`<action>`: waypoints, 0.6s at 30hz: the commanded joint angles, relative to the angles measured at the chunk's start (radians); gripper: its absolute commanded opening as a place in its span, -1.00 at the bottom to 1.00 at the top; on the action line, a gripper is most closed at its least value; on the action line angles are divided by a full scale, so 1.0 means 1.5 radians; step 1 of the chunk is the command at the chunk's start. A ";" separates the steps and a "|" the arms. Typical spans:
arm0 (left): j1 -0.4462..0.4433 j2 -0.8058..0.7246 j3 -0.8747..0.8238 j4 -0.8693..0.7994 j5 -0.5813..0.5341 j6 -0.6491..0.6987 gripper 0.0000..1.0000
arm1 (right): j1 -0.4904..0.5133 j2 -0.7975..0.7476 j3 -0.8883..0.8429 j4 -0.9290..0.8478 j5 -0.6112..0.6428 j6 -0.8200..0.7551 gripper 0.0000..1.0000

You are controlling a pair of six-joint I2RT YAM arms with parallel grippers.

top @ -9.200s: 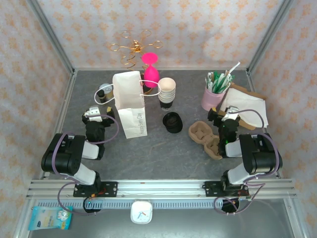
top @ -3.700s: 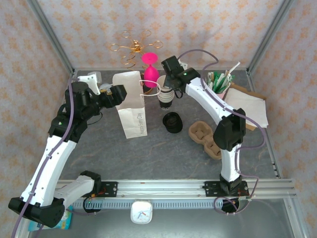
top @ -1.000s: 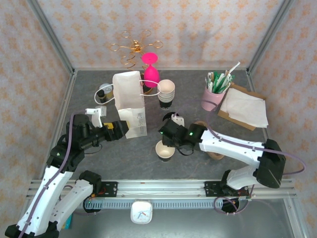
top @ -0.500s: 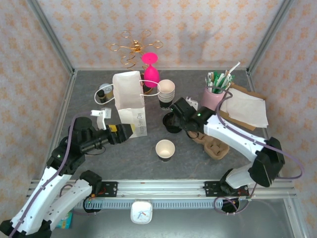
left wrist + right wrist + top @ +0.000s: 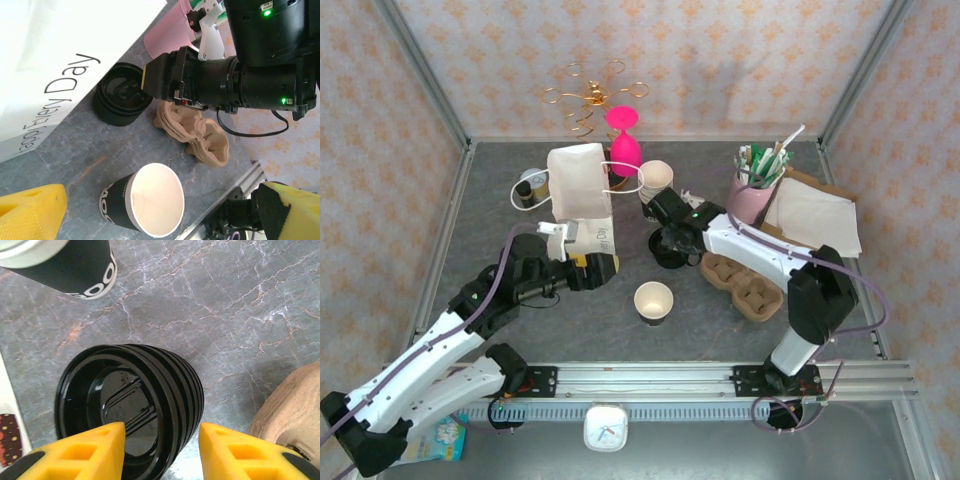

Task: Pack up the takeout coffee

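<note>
**Top view.** We are looking at the paper cup (image 5: 653, 300), which is standing upright and unlidded on the grey worktop (image 5: 720, 335) near the front centre. It is standing outside the brown pulp carrier (image 5: 745, 285), which is lying well apart to its right. The stack of black lids (image 5: 668, 252) is sitting just beyond the cup, beside the carrier's far end and in front of the stack of spare cups (image 5: 656, 180). The right gripper (image 5: 667, 232) is hovering directly over the lids. The left gripper (image 5: 598, 268) is hanging at the lower corner of the white paper bag (image 5: 580, 200) and pointing toward the cup. The pink cup of straws (image 5: 748, 198) is standing at the far right.

**Left wrist view.** We are seeing the left jaws spread wide and gripping nothing, with a yellow fingertip (image 5: 32, 210) in each lower corner. The cup's cream mouth (image 5: 150, 200) is lying below and between them. Beyond the cup, the lids (image 5: 121, 100) are resting beside the bag (image 5: 50, 60), with the carrier (image 5: 192, 132) just to their right.

**Right wrist view.** We are seeing the right jaws open and holding nothing, with the left yellow finger (image 5: 75, 450) over the lid stack (image 5: 130, 415), whose hollow side is facing up, and the right one just outside the stack's right edge. We cannot tell whether the fingers are touching it. The cup's black sleeve (image 5: 65, 260) is showing at upper left, and the carrier's edge (image 5: 287, 410) at right.
</note>
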State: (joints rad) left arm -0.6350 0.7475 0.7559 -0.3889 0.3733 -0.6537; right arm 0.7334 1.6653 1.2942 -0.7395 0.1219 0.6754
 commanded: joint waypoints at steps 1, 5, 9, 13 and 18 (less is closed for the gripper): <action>-0.005 0.005 -0.002 0.024 -0.029 0.017 0.98 | -0.003 0.018 0.025 -0.005 0.033 -0.007 -0.25; -0.005 0.011 -0.001 0.019 -0.039 0.026 0.98 | -0.003 0.028 0.025 -0.005 0.034 -0.014 -0.29; -0.005 0.012 -0.001 0.012 -0.042 0.028 0.98 | -0.003 0.033 0.030 -0.009 0.040 -0.020 -0.34; -0.006 0.007 0.000 0.004 -0.050 0.030 0.98 | -0.003 0.040 0.030 -0.010 0.034 -0.025 -0.41; -0.005 0.009 -0.001 0.007 -0.050 0.031 0.98 | -0.003 0.049 0.029 -0.010 0.032 -0.030 -0.40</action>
State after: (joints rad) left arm -0.6353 0.7616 0.7559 -0.3851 0.3202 -0.6281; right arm 0.7322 1.7267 1.3155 -0.7364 0.1356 0.6468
